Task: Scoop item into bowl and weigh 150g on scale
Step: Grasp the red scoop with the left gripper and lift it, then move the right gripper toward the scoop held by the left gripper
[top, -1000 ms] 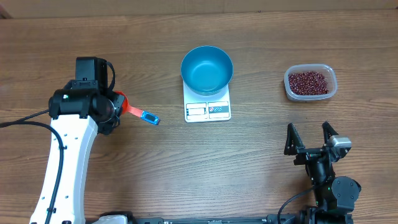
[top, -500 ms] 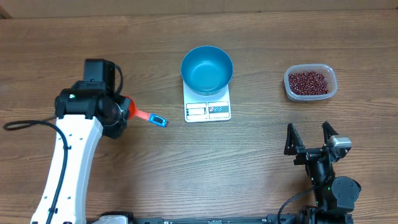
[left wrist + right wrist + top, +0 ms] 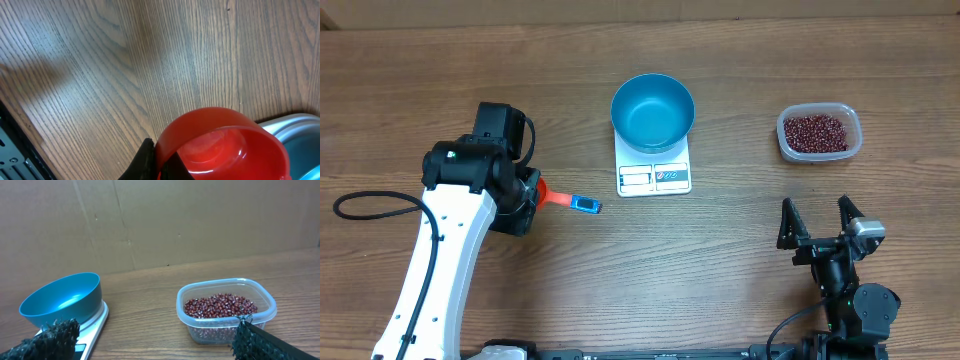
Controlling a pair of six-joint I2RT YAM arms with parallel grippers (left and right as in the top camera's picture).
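Note:
The blue bowl (image 3: 653, 110) (image 3: 62, 297) stands empty on the white scale (image 3: 655, 177) (image 3: 95, 325) at mid table. The red-brown beans (image 3: 815, 131) (image 3: 220, 305) lie in a clear tub to the right. My left gripper (image 3: 532, 190) (image 3: 160, 155) is shut on the rim of a red scoop cup (image 3: 222, 142), held left of the scale. In the overhead view the scoop (image 3: 545, 191) ends in a blue part (image 3: 586, 205) pointing toward the scale. My right gripper (image 3: 815, 225) (image 3: 154, 340) stands open and holds nothing, near the front edge, facing the tub.
The clear plastic tub (image 3: 784, 140) (image 3: 225, 330) sits at the right, beyond the right gripper. A black cable (image 3: 370, 200) loops on the table left of the left arm. A cardboard wall (image 3: 160, 220) rises behind the table.
My left arm has carried the scoop to the right and slightly toward the front, closer to the scale. The right arm, bowl and tub have not moved.

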